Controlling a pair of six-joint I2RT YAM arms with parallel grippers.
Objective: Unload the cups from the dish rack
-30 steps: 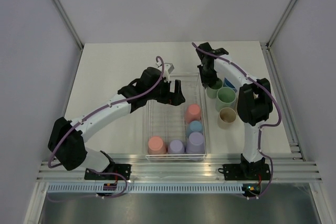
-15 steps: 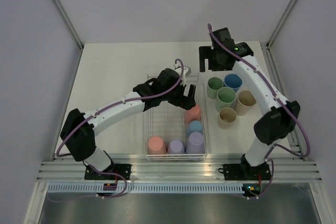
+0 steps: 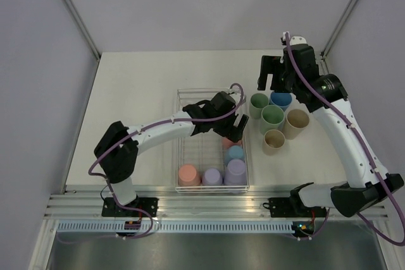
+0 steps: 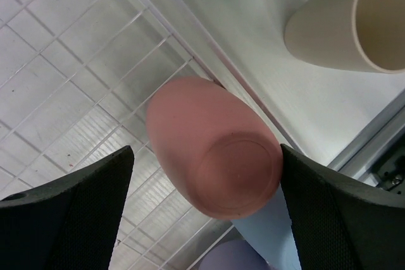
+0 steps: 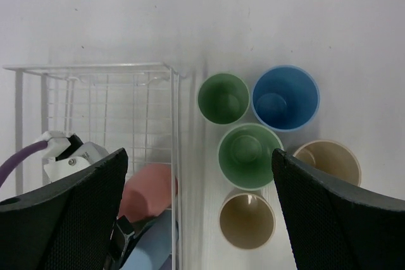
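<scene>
Cup, salmon pink (image 4: 212,153), inverted in dish rack (image 3: 178,137); left gripper (image 4: 206,148) astride it.

The salmon cup stands mouth-down on the white wire grid floor, by the rack's right wall. Its long axis is near vertical and its flat round base faces up toward the wrist camera. The body is smooth, matte, slightly tapered plastic. Left fingers (image 4: 69,219), black and mesh-textured, sit wide on either side of it; contact cannot be confirmed. A light blue cup (image 4: 269,232) adjoins it on the near side. The right gripper (image 3: 271,79) hangs above the table (image 3: 139,93), fingers spread wide, nothing between them. Five more cups (image 5: 250,155), green, blue and beige, stand mouth-up just right of the rack.
</scene>
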